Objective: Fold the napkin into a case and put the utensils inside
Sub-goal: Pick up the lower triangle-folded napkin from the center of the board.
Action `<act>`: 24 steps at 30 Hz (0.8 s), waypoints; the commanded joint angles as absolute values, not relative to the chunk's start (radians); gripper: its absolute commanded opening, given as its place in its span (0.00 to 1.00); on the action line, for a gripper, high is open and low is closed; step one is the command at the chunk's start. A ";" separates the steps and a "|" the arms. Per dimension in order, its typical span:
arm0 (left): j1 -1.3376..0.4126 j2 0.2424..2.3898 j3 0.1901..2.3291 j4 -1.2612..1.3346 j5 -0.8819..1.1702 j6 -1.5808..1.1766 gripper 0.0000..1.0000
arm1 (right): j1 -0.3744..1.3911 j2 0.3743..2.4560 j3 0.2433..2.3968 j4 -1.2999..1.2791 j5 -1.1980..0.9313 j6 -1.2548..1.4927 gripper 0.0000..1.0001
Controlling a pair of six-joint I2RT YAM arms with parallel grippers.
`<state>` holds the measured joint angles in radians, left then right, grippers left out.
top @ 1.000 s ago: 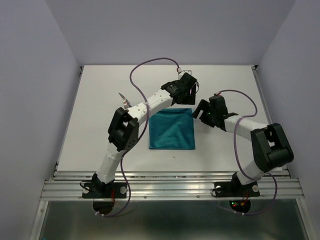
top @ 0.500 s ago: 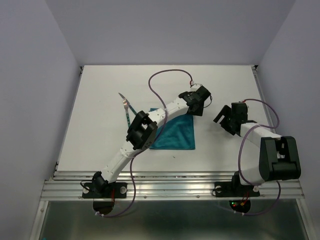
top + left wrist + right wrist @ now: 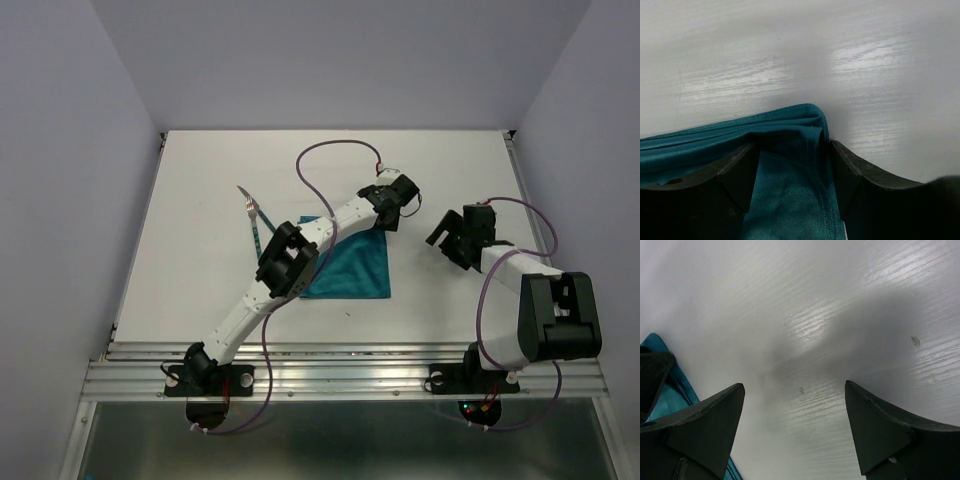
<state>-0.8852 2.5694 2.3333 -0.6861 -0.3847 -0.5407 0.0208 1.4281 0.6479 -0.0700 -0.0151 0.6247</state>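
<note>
The teal-green napkin [image 3: 350, 265] lies flat at mid-table, folded into a rough square. My left gripper [image 3: 388, 222] is stretched over its far right corner. In the left wrist view the napkin [image 3: 785, 190] has its corner bunched up between the two dark fingers [image 3: 855, 175], which stand apart on either side of it, so the left gripper [image 3: 792, 150] is open around the cloth. My right gripper [image 3: 442, 240] hovers open over bare table to the right of the napkin, with nothing between its fingers [image 3: 890, 435]. The utensils [image 3: 255, 215] lie left of the napkin, partly hidden by the left arm.
The white tabletop [image 3: 200, 280] is bounded by grey walls on three sides and a metal rail [image 3: 340, 375] at the near edge. The left arm's purple cable [image 3: 330, 160] loops over the far part of the table. A strip of napkin [image 3: 684, 387] shows at the right wrist view's left edge.
The left arm has lowered onto the napkin's far right corner and its jaws have narrowed around the cloth. The right arm has pulled away to the right.
</note>
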 commanded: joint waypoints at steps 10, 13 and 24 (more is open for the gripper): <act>-0.881 2.597 2.307 -0.695 -0.393 -0.551 0.49 | 0.025 1.443 0.632 -0.078 -0.049 0.623 0.87; -0.867 2.582 2.270 -0.672 -0.339 -0.546 0.35 | 0.025 1.440 0.635 -0.080 -0.051 0.621 0.86; -0.813 2.441 2.100 -0.532 -0.177 -0.511 0.00 | 0.025 1.422 0.669 -0.118 -0.100 0.589 0.87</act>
<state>-0.8326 2.5072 2.1967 -0.5354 -0.2848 -0.5247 0.0208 1.4292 0.6483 -0.0700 -0.0620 0.6083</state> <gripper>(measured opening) 0.038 0.863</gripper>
